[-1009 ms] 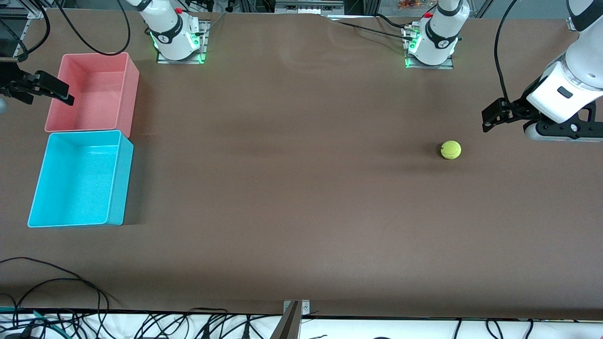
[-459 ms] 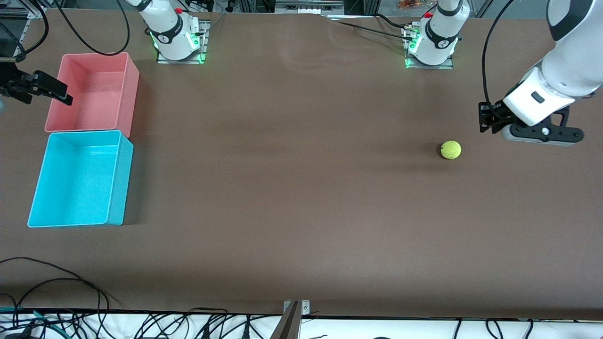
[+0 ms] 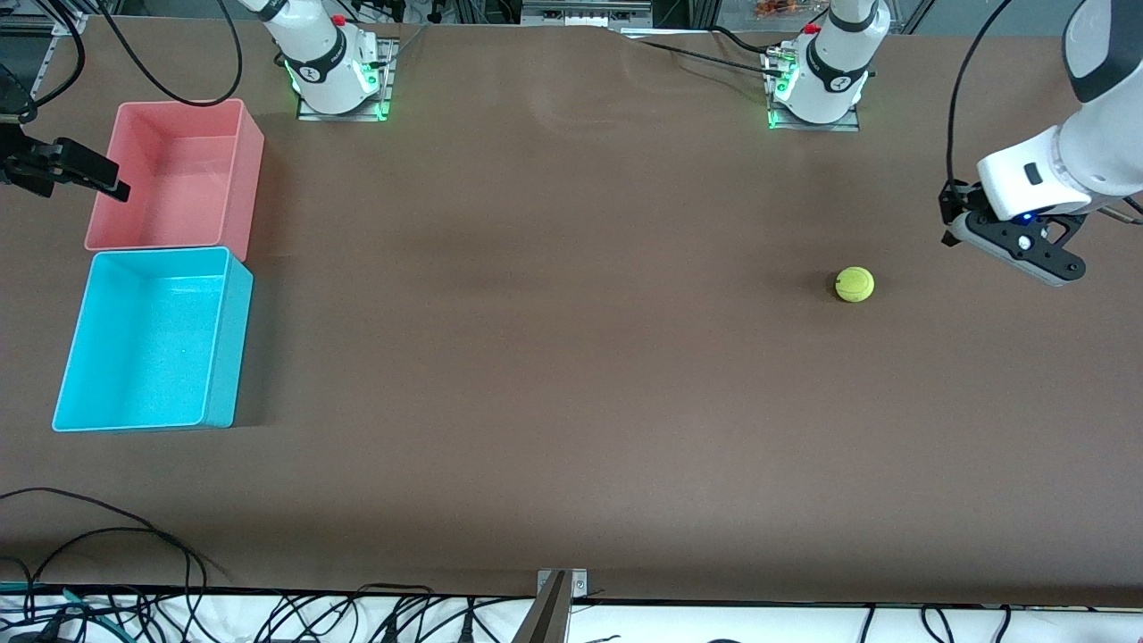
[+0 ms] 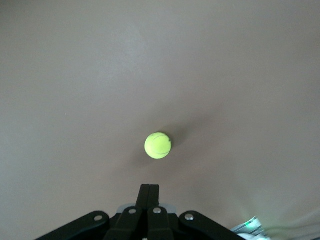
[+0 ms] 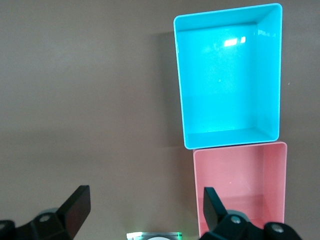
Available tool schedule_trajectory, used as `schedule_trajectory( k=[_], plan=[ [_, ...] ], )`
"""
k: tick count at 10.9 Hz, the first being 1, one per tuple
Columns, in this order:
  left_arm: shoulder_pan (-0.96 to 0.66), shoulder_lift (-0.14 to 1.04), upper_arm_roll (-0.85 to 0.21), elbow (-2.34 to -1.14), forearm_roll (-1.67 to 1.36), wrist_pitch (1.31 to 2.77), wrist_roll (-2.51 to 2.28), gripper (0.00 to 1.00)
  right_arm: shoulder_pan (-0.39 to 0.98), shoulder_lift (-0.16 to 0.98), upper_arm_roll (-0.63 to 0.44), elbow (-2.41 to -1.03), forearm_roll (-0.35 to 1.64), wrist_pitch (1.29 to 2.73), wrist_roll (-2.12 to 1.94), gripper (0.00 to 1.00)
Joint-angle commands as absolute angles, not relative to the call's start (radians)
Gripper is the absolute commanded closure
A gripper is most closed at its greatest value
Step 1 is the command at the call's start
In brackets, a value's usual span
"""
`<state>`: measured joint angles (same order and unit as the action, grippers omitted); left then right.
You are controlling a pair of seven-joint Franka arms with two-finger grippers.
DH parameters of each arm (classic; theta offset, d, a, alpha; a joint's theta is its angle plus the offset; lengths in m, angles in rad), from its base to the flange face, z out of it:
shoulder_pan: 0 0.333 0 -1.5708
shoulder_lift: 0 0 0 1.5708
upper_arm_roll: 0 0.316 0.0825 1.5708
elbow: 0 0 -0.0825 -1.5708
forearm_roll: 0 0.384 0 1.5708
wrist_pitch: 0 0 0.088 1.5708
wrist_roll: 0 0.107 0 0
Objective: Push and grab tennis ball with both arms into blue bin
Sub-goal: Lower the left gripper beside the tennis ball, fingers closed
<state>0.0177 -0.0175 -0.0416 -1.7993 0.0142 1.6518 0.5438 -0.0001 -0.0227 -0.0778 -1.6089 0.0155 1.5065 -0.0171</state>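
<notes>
No readable text, label or number shows anywhere. The small fuzzy yellow-green tennis ball bears only a curved seam (no brand legible).

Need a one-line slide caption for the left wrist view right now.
Left gripper, fingers shut, above the brown table with the tennis ball lying just ahead, untouched.

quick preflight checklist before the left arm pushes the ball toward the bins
1. tennis ball at rest on the table, untouched: ok
2. left gripper fingers shut for pushing: ok
3. left gripper lined up with the ball, short of it: ok
4. blue bin upright, nothing in it: ok
5. right gripper open, up beside the pink bin: ok
6. left gripper low enough to strike the ball: not yet
</notes>
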Motion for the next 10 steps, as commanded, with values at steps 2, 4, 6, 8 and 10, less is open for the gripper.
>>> schedule_trajectory(
  k=[2,4,6,8,10],
  plan=[
    [0.096,-0.121,-0.049,-1.993,0.035,1.782,1.120,1.00,-0.005,-0.017,-0.081,-1.598,0.032,1.499,-0.020,0.00],
    [0.158,-0.124,-0.051,-2.064,0.025,1.874,1.407,1.00,-0.005,-0.012,-0.081,-1.595,0.032,1.497,-0.021,0.00],
    [0.189,-0.139,-0.051,-2.140,0.023,1.949,1.604,1.00,-0.005,-0.012,-0.083,-1.595,0.032,1.499,-0.020,0.00],
    [0.213,-0.165,-0.052,-2.202,0.023,1.999,1.670,1.00,-0.005,-0.014,-0.083,-1.592,0.032,1.503,-0.020,0.00],
    [0.215,-0.190,-0.052,-2.293,0.025,2.081,1.681,1.00,-0.002,-0.012,-0.080,-1.594,0.029,1.523,-0.020,0.00]
  ],
)
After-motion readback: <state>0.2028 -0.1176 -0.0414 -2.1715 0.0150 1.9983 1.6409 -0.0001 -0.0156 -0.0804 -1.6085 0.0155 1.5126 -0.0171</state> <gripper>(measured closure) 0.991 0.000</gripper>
